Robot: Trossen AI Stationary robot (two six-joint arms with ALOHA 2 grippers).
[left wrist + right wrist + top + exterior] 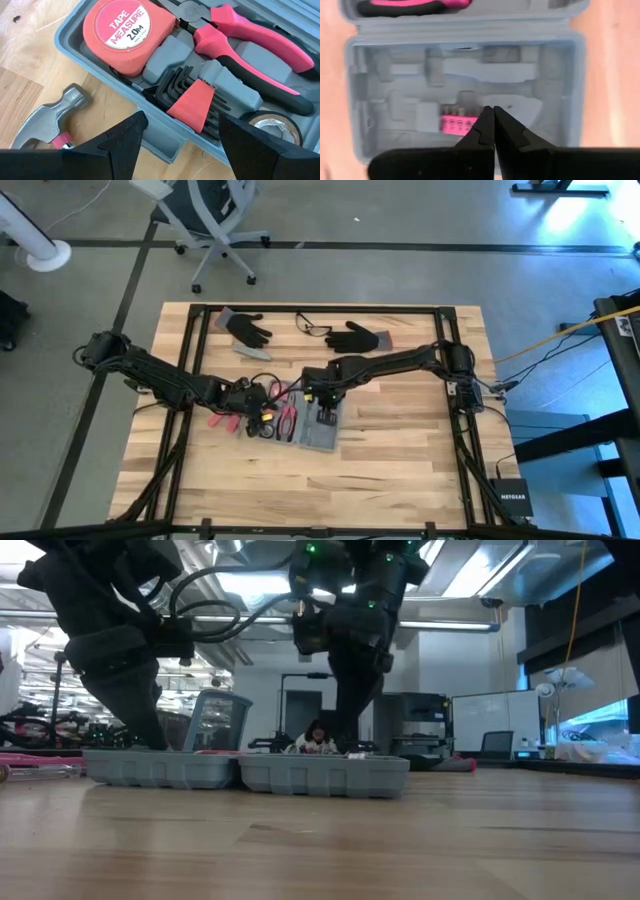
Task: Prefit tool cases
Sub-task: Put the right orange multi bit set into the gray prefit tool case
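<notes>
Gloves (247,329), glasses (313,328), office chair (212,225).

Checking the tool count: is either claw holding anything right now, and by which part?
Nothing is held. The left claw is open over the case; the right claw is shut and empty.

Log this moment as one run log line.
tool case open flat on table | left gripper open over tape measure half | right gripper shut above bit holder

Left claw (177,137) spread wide; right claw (493,116) pinched closed.
</notes>
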